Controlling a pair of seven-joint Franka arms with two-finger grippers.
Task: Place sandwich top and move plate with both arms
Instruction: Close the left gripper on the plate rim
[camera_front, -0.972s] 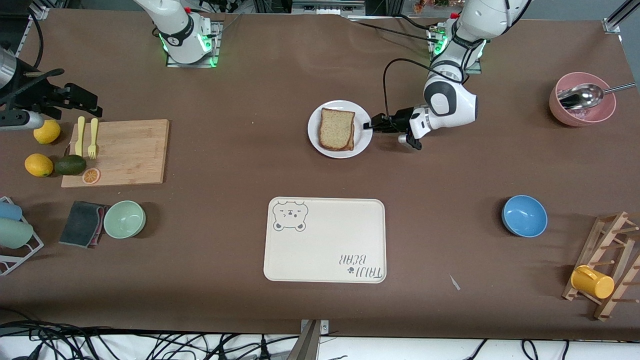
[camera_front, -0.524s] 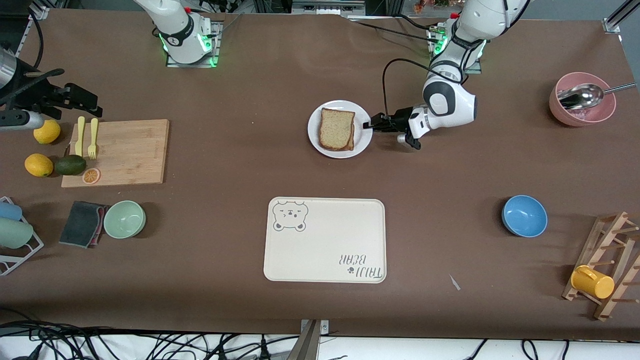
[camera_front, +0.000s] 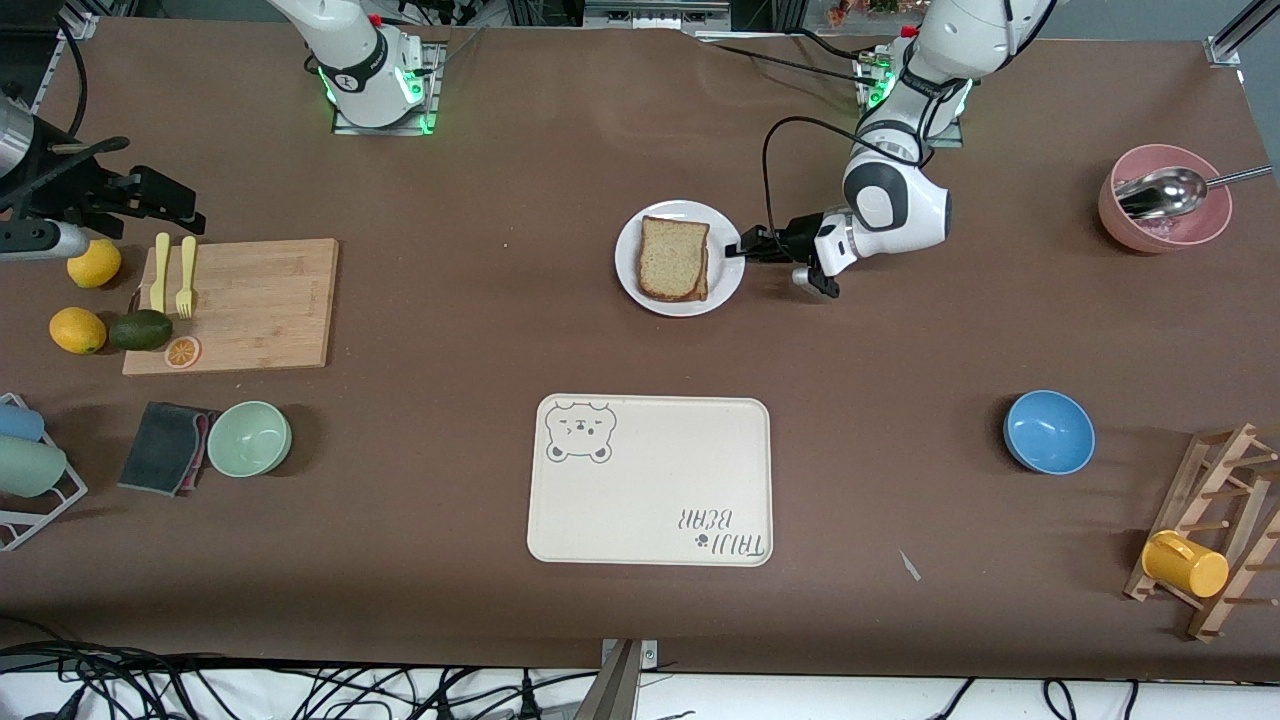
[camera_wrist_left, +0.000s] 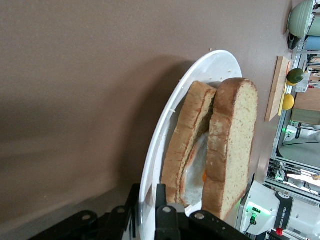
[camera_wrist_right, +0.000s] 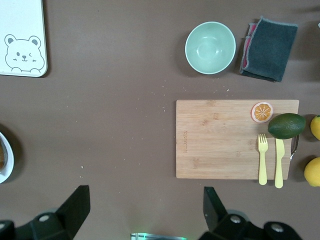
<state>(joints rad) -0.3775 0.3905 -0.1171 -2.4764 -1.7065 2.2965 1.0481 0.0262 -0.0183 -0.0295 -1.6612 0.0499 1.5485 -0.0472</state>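
Left wrist view: the left gripper (camera_wrist_left: 147, 210) is pinching the rim of the white plate (camera_wrist_left: 165, 125), one finger above and one below. On it the sandwich top (camera_front: 672, 257) is lying over the egg slice (camera_wrist_left: 186, 150). The right gripper (camera_wrist_right: 145, 207) is waiting spread wide above the cutting board (camera_wrist_right: 220, 137).

we see speckled tan bread (camera_front: 673, 257) on a white plate (camera_front: 632, 278), a brown counter (camera_front: 900, 350), a blue bowl (camera_front: 1048, 432).

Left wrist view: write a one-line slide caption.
Left gripper closing on the plate rim, sandwich top already in place.
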